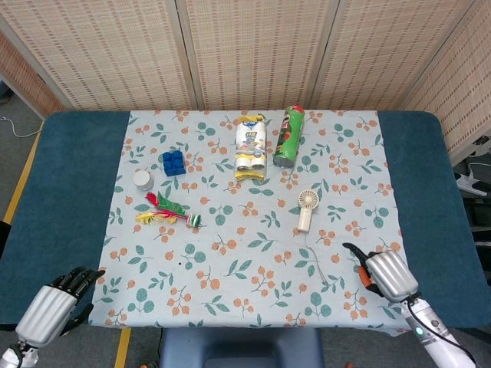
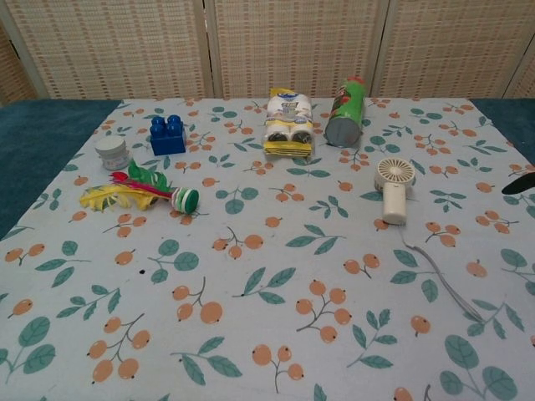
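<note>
hovering right hand point(image 1: 381, 274) | near handheld fan point(image 1: 307, 208) | holds nothing

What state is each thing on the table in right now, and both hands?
Chip can: lying on its side, lid on.
Battery pack: lying flat, sealed.
Fan: lying flat, cord trailing toward the right hand.
Shuttlecock: on its side.
Blue brick: studs up.
Small jar: upright, capped.
Left hand: holding nothing, off the cloth.
Right hand: holding nothing, over the cloth edge, near the cord.
</note>
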